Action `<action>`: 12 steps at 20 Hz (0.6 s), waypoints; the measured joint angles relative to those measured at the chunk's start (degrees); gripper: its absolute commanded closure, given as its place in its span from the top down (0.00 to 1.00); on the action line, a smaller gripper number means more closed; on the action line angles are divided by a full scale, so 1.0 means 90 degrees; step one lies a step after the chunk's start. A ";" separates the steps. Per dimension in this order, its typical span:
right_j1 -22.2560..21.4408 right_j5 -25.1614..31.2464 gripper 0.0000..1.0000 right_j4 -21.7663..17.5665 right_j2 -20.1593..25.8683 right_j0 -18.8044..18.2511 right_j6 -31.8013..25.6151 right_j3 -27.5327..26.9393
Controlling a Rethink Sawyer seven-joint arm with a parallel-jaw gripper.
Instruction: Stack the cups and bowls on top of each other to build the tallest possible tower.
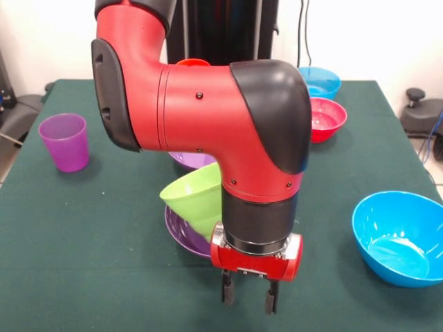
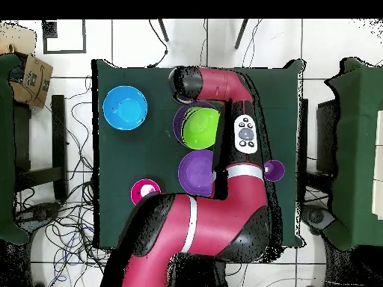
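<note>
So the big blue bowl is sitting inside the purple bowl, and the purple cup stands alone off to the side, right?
Not quite: the bowl in the purple bowl is lime green, tilted on its side, as the front view shows. The big blue bowl sits apart on the table. The purple cup does stand alone off to the side.

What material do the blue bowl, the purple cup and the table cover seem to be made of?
Blue bowl: likely hard plastic, glossy; bright highlights show inside it.
Purple cup: probably thin plastic, translucent; its wall lets light through.
Table cover: looks like dark green cloth or felt, matte; it shows no reflections.
</note>
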 measured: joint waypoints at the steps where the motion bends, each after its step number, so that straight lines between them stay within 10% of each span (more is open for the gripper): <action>1: -0.0001 0.0000 1.00 0.0000 0.0002 -0.0003 0.0000 -0.0006; 12: -0.0058 0.0000 1.00 0.0001 0.0033 -0.0116 0.0000 0.0066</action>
